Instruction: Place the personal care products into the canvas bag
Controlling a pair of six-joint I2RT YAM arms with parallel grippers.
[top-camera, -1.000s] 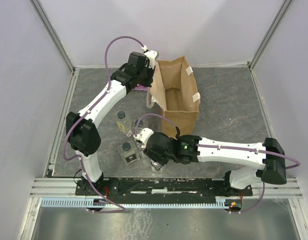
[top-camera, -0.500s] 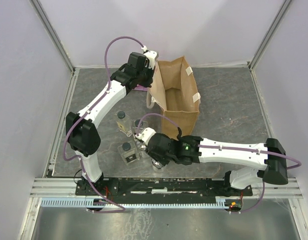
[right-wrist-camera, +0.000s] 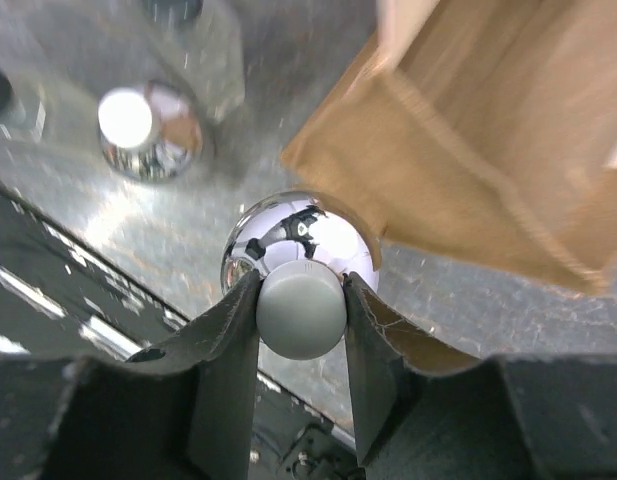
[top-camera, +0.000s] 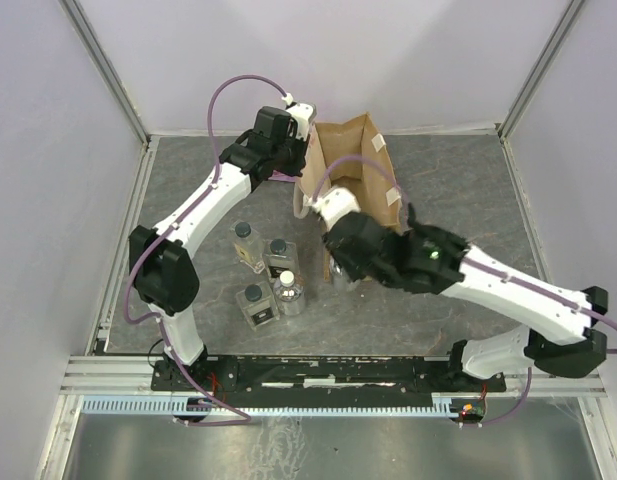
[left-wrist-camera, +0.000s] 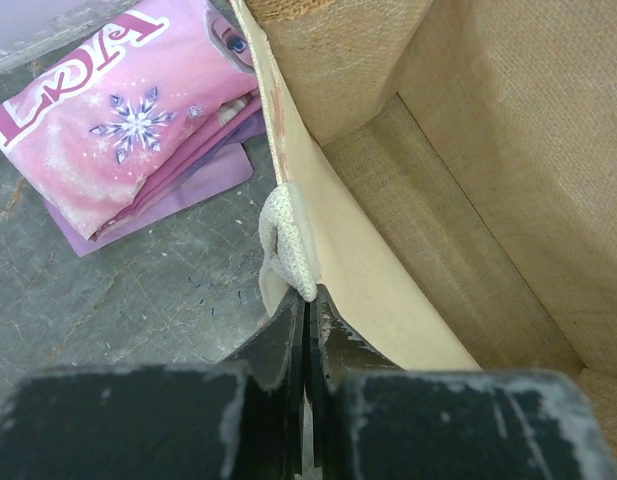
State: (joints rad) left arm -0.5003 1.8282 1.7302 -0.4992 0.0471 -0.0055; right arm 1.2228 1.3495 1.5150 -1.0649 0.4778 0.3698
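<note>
The canvas bag [top-camera: 360, 165] stands open at the back of the table. My left gripper [top-camera: 302, 160] is shut on its pale handle [left-wrist-camera: 288, 235] at the left rim, with the bag's inside wall [left-wrist-camera: 508, 150] beside it. My right gripper [right-wrist-camera: 301, 310] is shut on the grey cap of a round clear bottle [right-wrist-camera: 298, 230], held in the air just in front of the bag's near corner [right-wrist-camera: 488, 150]. In the top view that gripper [top-camera: 340, 268] hangs by the bag's front face. Squarish dark-capped bottles [top-camera: 246, 245] [top-camera: 280, 255] [top-camera: 256, 305] and a round white-capped one [top-camera: 288, 293] stand on the table.
A flat pink packet [left-wrist-camera: 138, 130] lies on the table left of the bag, under my left wrist. The white-capped round bottle [right-wrist-camera: 148, 130] shows below my right wrist. A metal rail [top-camera: 328, 372] runs along the near edge.
My right arm has lifted the round bottle from near the front edge and carried it back towards the bag. The left arm has stayed on the handle.
</note>
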